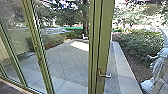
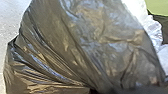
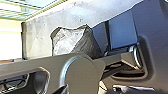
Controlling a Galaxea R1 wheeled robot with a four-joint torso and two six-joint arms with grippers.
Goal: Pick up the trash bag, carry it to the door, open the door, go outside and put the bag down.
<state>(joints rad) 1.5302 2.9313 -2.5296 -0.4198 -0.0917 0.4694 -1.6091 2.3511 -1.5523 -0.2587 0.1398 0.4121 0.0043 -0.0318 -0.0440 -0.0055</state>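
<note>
The trash bag is grey-brown, shiny plastic and bulges large in the left wrist view. Its folds draw together at the dark tip of my left gripper, which is shut on it. In the right wrist view the trash bag appears behind a grey robot part, over a pale floor. A green-framed glass door stands upright in the head view, with a metal lever handle low on its frame. Whether the door is ajar I cannot tell.
Beyond the glass lies a paved yard, with a low stone edging and bushes on the right. A pale, irregular shape stands at the far right. More green-framed glass panels run along the left.
</note>
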